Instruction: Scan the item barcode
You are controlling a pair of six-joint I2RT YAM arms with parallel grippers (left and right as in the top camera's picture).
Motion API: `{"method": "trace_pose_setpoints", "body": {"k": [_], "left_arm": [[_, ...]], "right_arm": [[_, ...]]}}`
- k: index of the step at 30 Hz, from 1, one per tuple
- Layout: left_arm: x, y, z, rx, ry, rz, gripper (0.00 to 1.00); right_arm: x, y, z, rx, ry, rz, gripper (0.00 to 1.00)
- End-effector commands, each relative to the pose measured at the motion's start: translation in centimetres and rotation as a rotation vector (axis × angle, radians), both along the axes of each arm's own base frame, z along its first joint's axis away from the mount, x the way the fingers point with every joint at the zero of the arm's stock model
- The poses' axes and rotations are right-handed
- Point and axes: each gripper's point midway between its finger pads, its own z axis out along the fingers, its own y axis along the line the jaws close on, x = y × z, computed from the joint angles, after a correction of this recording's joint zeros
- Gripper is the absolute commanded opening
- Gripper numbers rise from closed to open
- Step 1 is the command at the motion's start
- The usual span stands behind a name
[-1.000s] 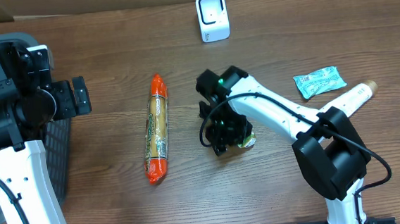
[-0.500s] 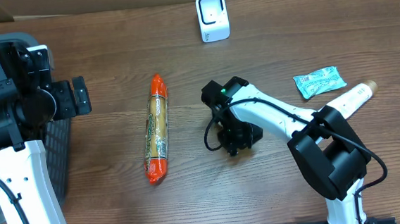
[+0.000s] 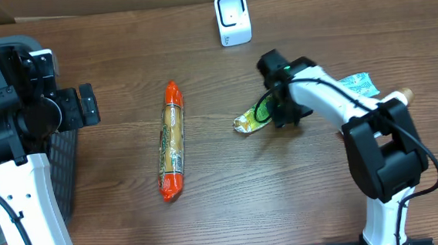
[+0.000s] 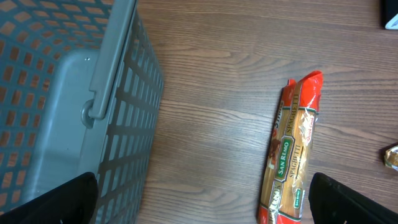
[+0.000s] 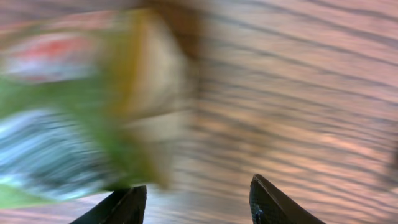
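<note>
The right gripper is hovering right of centre in the overhead view, below and to the right of the white scanner, which is standing at the top middle of the frame. A green and yellow packet is sticking out to the left of this gripper, with its right end meeting the fingers. In the right wrist view the two dark fingertips are standing partway apart along the bottom edge. The packet is filling the upper left as a heavy blur, and the jaws are not pinching it, with bare wood showing between the fingertips. The packet's printed face is not readable, and no barcode is showing in any view. It is sitting well apart from the scanner.

The left gripper is hanging at the left edge of the overhead view, beside the grey basket. In the left wrist view its jaws are spread wide, one at each bottom corner, with the grey basket and the orange spaghetti pack between them. The basket's mesh wall is filling the left half of that view.

A long orange spaghetti pack is lying nearly upright in the frame, left of centre, between the basket and the packet and touching neither. A teal sachet is lying at the right, partly hidden behind the right arm.
</note>
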Motion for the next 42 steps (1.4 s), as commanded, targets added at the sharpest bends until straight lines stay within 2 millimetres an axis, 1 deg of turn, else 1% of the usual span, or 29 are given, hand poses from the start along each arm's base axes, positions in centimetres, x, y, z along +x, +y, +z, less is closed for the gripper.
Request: {"method": "trace_pose_setpoints", "body": {"k": [1,3,4,5,6,7,8,10,11,13,15,17,18,19,20,22,27,31,38,42], "left_arm": [[0.0,0.0,0.3,0.015,-0.005,-0.012,1.0],[0.0,0.0,0.3,0.015,-0.005,-0.012,0.99],[0.0,0.0,0.3,0.015,-0.005,-0.012,1.0],[0.0,0.0,0.3,0.015,-0.005,-0.012,1.0],[0.0,0.0,0.3,0.015,-0.005,-0.012,1.0],[0.0,0.0,0.3,0.015,-0.005,-0.012,0.99],[0.0,0.0,0.3,0.015,-0.005,-0.012,1.0],[0.0,0.0,0.3,0.015,-0.005,-0.012,1.0],[0.0,0.0,0.3,0.015,-0.005,-0.012,1.0],[0.0,0.0,0.3,0.015,-0.005,-0.012,0.99],[0.0,0.0,0.3,0.015,-0.005,-0.012,0.99],[0.0,0.0,0.3,0.015,-0.005,-0.012,1.0],[0.0,0.0,0.3,0.015,-0.005,-0.012,1.0],[0.0,0.0,0.3,0.015,-0.005,-0.012,1.0],[0.0,0.0,0.3,0.015,-0.005,-0.012,1.0],[0.0,0.0,0.3,0.015,-0.005,-0.012,1.0],[0.0,0.0,0.3,0.015,-0.005,-0.012,1.0],[0.0,0.0,0.3,0.015,-0.005,-0.012,1.0],[0.0,0.0,0.3,0.015,-0.005,-0.012,1.0],[0.0,0.0,0.3,0.015,-0.005,-0.012,0.99]], "right_arm": [[1.4,0.6,2.7,0.095,-0.046,0.011,0.54],[1.2,2.3,4.3,0.209,-0.036,0.014,0.54],[1.0,3.5,5.3,0.282,-0.028,0.02,0.54],[0.4,5.5,7.0,0.407,-0.009,0.006,0.54],[0.2,6.0,7.5,0.444,-0.001,-0.011,0.53],[-0.2,7.0,8.6,0.504,0.014,-0.067,0.52],[-0.4,7.4,9.2,0.532,0.028,-0.155,0.52],[-0.7,7.8,9.6,0.543,0.054,-0.337,0.54],[-0.8,8.2,9.6,0.546,0.063,-0.392,0.56],[-0.9,9.1,9.2,0.555,0.068,-0.466,0.58],[-1.1,9.8,8.7,0.565,0.073,-0.525,0.58],[-1.1,10.3,8.2,0.572,0.074,-0.58,0.62],[-1.1,10.4,7.9,0.563,0.071,-0.628,0.65],[-1.1,10.3,7.7,0.551,0.067,-0.669,0.76],[-1.2,10.1,7.4,0.537,0.063,-0.717,0.83],[-1.2,9.9,7.1,0.512,0.05,-0.803,0.88],[-1.1,9.9,6.9,0.484,0.014,-0.85,0.91],[-1.1,10.3,6.6,0.467,-0.01,-0.86,0.92],[-1.6,11.1,4.1,0.408,-0.011,-0.89,0.92],[-1.2,11.6,2.4,0.394,-0.015,-0.888,0.9]]}}
